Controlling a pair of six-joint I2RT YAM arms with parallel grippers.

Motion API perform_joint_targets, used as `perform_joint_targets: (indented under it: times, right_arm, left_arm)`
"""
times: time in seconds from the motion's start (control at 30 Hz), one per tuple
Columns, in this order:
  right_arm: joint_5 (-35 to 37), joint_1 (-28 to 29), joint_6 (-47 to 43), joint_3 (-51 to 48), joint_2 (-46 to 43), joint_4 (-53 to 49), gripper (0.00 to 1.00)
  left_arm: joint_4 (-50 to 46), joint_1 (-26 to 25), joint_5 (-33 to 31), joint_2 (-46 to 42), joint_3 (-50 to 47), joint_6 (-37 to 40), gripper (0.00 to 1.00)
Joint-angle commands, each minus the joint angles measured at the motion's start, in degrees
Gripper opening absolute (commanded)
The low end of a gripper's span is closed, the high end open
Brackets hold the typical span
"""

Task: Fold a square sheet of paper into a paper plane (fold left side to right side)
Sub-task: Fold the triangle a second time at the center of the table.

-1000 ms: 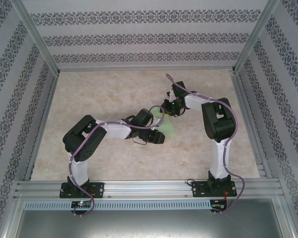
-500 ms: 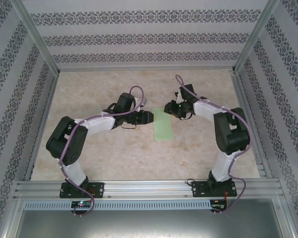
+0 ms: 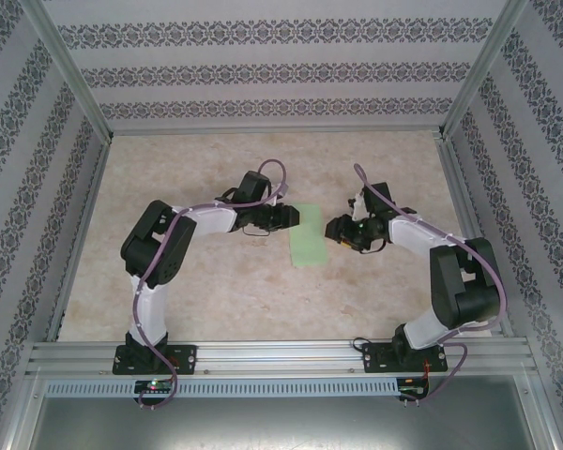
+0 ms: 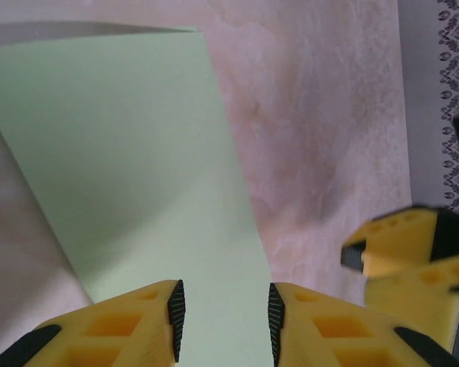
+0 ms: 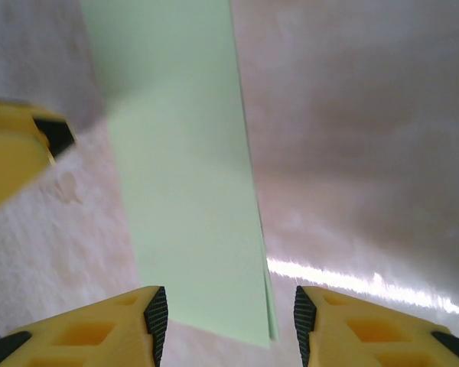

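The square sheet of paper (image 3: 307, 235) lies halved mid-frame; left jaws and right jaws flank it, spread, empty; the half-fold looks done, so corners need pinching next.

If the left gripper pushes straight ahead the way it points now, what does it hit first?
Most likely the folded light green paper sheet, lying just ahead of the left gripper; its height above the paper is unclear.

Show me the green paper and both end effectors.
green paper (image 3: 309, 236), top view, middle of the sheet.
left end effector (image 4: 222, 310), left wrist view, between fingertips.
right end effector (image 5: 226, 321), right wrist view, between fingertips.
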Motion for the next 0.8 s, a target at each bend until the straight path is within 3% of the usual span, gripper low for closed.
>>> perform_joint_targets:
  times: [0.0,0.27,0.77]
  right_arm:
    - [-1.53,0.22,-1.41,-1.00,-2.22,-3.30,0.50]
    - [-5.03,0.23,-0.82,-2.21,-2.92,-5.99,0.50]
    - [-9.52,0.31,3.33,-0.99,2.81,-6.38,0.50]
  left_arm:
    - [-2.78,-0.19,-1.47,2.31,2.99,1.66,0.37]
    - [-6.30,0.25,-7.02,4.77,4.32,2.28,0.36]
    - [-5.95,0.25,-7.31,5.24,2.08,2.78,0.33]
